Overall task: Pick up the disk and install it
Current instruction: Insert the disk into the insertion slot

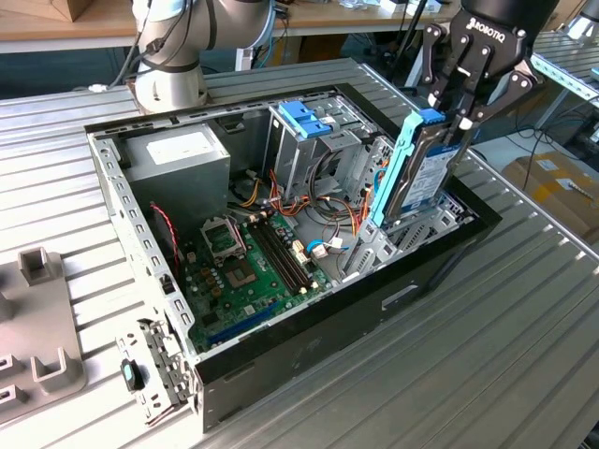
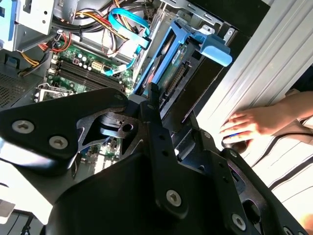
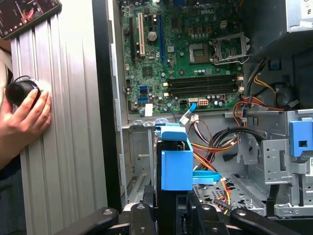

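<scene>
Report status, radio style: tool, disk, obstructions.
Tool shut on disk. Disk on edge, lower end inside computer case. Loose cables beside it; person's hand on table outside.

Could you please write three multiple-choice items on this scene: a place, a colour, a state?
1. Where is the disk? A on edge over the open computer case; B flat beside it; C under it.
2. What colour is its carrier rail? A red; B light blue; C yellow.
3. The gripper is: A open, empty; B open, touching the disk; C shut on the disk.
Answers: 1 A, it stands upright at the case's end; 2 B, the frame shows blue; 3 C, it clamps the disk's top edge.
</scene>
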Controlling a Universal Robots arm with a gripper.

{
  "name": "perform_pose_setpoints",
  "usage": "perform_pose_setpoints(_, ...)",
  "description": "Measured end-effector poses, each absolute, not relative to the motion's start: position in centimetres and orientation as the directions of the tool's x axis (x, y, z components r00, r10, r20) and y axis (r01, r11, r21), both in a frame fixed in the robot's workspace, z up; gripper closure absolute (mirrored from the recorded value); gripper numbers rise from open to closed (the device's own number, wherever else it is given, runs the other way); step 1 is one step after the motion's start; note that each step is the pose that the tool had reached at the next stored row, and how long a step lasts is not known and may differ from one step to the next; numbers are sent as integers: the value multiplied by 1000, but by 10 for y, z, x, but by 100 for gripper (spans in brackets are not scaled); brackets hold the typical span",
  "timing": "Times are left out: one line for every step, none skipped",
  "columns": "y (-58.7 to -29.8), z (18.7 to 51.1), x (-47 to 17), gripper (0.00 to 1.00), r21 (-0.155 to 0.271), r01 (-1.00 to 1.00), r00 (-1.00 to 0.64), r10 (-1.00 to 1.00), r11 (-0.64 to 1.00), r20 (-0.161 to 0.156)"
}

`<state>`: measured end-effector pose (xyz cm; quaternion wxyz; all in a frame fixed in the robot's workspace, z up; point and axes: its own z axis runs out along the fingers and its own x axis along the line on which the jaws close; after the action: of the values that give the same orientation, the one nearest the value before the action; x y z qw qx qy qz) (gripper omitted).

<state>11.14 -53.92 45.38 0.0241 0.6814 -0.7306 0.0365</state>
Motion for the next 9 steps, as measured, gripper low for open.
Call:
perform_pose_setpoints(-539,452,111,65,-21,-997,-70,-994,69,85)
perform_pose_setpoints(-539,449,111,65,-21,-997,-70,-994,69,85)
perform_pose_setpoints(-539,447,111,65,-20,-997,-71,-994,69,84)
perform_pose_setpoints(-539,447,111,65,-21,-997,-71,-994,69,84)
perform_pose_setpoints(-539,447,111,65,-21,-997,-70,-994,69,85)
perform_pose_setpoints(-539,447,111,65,-21,-997,-70,-994,69,85)
perform_pose_setpoints(-539,446,111,65,-21,-997,-70,-994,69,85)
perform_pose_setpoints(-539,446,111,65,-21,-997,-70,-994,69,85)
perform_pose_setpoints(-539,443,111,65,-21,-997,-70,-994,69,84)
